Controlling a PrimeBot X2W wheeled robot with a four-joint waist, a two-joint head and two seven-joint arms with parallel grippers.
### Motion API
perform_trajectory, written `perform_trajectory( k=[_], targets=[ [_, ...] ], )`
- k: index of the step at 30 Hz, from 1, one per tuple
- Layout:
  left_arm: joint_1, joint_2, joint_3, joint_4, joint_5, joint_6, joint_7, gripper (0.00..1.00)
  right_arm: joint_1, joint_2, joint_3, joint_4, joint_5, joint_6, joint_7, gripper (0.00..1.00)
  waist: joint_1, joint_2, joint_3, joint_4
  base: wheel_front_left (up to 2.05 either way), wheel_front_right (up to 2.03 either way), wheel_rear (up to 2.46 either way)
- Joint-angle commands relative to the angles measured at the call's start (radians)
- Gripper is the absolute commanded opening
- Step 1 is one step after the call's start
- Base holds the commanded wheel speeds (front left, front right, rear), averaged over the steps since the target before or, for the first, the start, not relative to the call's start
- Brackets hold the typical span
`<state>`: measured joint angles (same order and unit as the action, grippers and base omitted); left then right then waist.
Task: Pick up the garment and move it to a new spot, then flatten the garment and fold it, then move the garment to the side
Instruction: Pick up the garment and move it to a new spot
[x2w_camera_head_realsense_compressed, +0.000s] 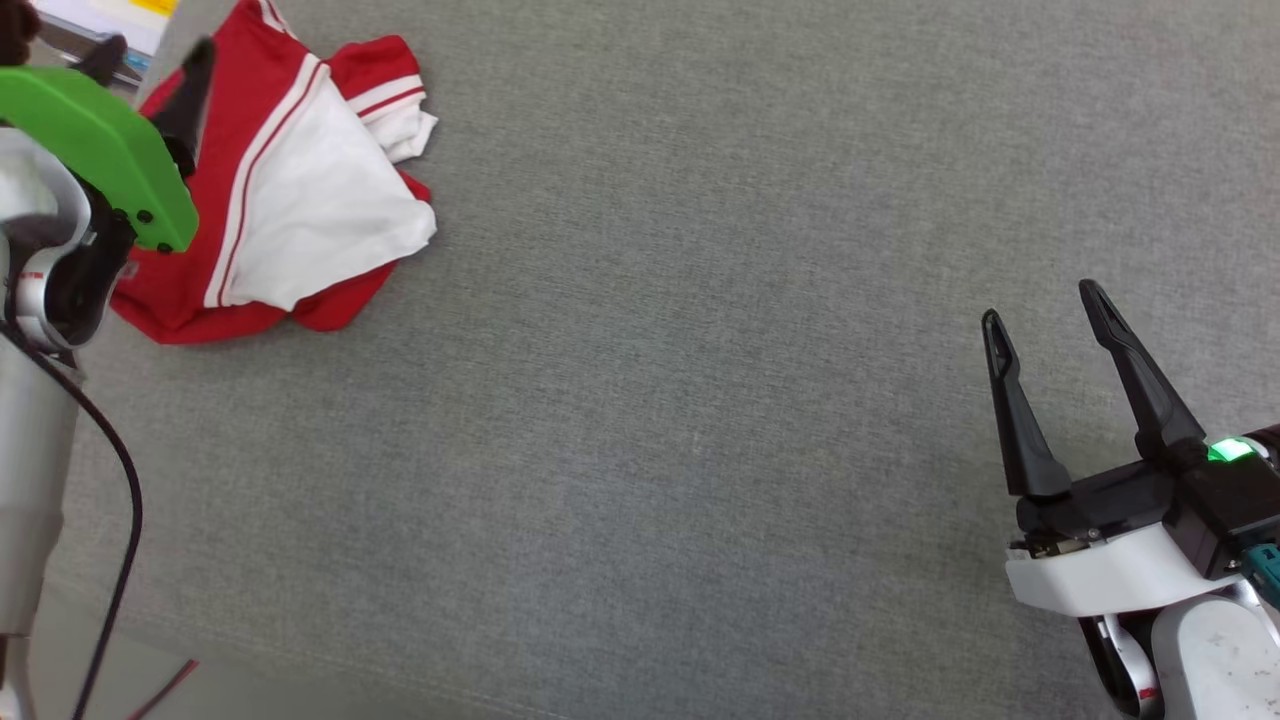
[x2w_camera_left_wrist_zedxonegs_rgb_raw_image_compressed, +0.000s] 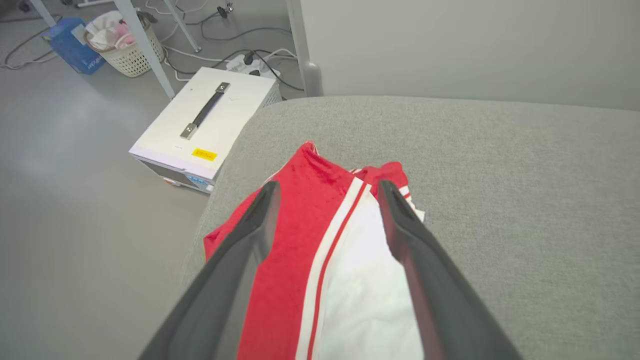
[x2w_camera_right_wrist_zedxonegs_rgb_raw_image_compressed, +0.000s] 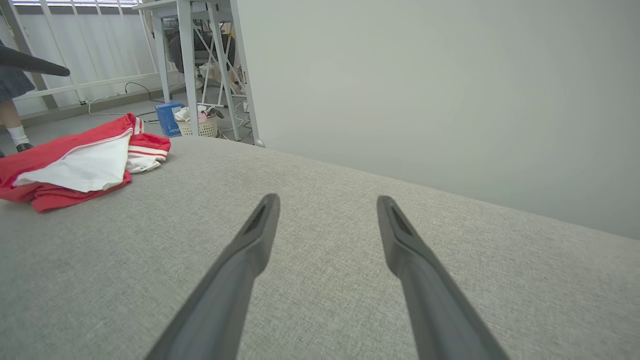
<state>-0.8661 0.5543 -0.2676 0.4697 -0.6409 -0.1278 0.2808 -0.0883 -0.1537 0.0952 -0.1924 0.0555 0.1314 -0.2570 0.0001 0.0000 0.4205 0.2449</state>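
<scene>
The garment (x2w_camera_head_realsense_compressed: 300, 190) lies crumpled near the far left corner of the grey padded surface (x2w_camera_head_realsense_compressed: 700, 350), red with a white sleeve and red-white striped trim on top. My left gripper (x2w_camera_head_realsense_compressed: 160, 45) hovers over its left part, open. In the left wrist view the garment (x2w_camera_left_wrist_zedxonegs_rgb_raw_image_compressed: 300, 240) lies under and between the spread fingers (x2w_camera_left_wrist_zedxonegs_rgb_raw_image_compressed: 250, 235) of the left gripper (x2w_camera_left_wrist_zedxonegs_rgb_raw_image_compressed: 328, 185), with nothing gripped. My right gripper (x2w_camera_head_realsense_compressed: 1040, 305) stands open at the lower right, far from the cloth. The right wrist view has the right gripper (x2w_camera_right_wrist_zedxonegs_rgb_raw_image_compressed: 327, 198) over bare fabric and the garment (x2w_camera_right_wrist_zedxonegs_rgb_raw_image_compressed: 75, 167) far to the left.
The surface's rounded left edge (x2w_camera_left_wrist_zedxonegs_rgb_raw_image_compressed: 220, 185) drops to the floor beside the garment. On the floor stand a white box with a handle (x2w_camera_left_wrist_zedxonegs_rgb_raw_image_compressed: 205, 125), a laundry basket (x2w_camera_left_wrist_zedxonegs_rgb_raw_image_compressed: 127, 50) and a blue box (x2w_camera_left_wrist_zedxonegs_rgb_raw_image_compressed: 75, 45). A pale wall (x2w_camera_right_wrist_zedxonegs_rgb_raw_image_compressed: 425, 100) runs behind. A person's leg (x2w_camera_right_wrist_zedxonegs_rgb_raw_image_compressed: 15, 130) stands beyond.
</scene>
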Motion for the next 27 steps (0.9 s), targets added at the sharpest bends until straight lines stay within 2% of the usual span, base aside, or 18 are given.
perform_trajectory(
  k=[1,6,12,20,25,26,27],
  targets=[
    [-0.027,0.024,-0.027,0.006,-0.029,-0.003,0.049,1.0,-0.02,-0.007,0.003,-0.005,-0.005,-0.001,-0.005,1.0,-0.0001,0.0,0.024,-0.022,0.0,0.0,0.0],
    [-0.054,0.074,-0.148,0.019,-0.13,-0.003,0.245,1.0,-0.033,-0.017,0.008,-0.007,-0.006,-0.001,-0.005,1.0,-0.0001,0.0,0.053,-0.041,0.0,0.0,0.0],
    [-0.063,0.103,-0.276,0.036,-0.207,-0.003,0.381,1.0,-0.046,-0.028,0.007,-0.009,-0.008,-0.001,-0.005,1.0,-0.0001,0.0,0.091,-0.057,0.0,0.0,0.0],
    [-0.055,0.07,-0.402,0.156,-0.244,-0.003,0.447,1.0,-0.077,-0.032,0.016,-0.005,-0.006,-0.001,-0.005,1.0,-0.0001,0.0,0.131,-0.078,0.0,0.0,0.0],
    [-0.064,0.06,-0.472,0.194,-0.256,-0.003,0.442,1.0,-0.075,-0.024,0.003,-0.003,-0.004,-0.001,-0.005,1.0,-0.0001,0.0,0.131,-0.081,0.0,0.0,0.0],
    [-0.07,0.063,-0.486,0.2,-0.257,-0.003,0.435,0.28,-0.072,-0.023,0.001,0.0,-0.003,-0.001,-0.005,1.0,-0.0001,0.0,0.126,-0.08,0.0,0.0,0.0],
    [-0.075,0.067,-0.495,0.203,-0.258,-0.003,0.427,0.0,-0.07,-0.022,0.001,0.003,-0.003,-0.001,-0.005,1.0,-0.0001,0.0,0.121,-0.08,0.0,0.0,0.0]
  ],
)
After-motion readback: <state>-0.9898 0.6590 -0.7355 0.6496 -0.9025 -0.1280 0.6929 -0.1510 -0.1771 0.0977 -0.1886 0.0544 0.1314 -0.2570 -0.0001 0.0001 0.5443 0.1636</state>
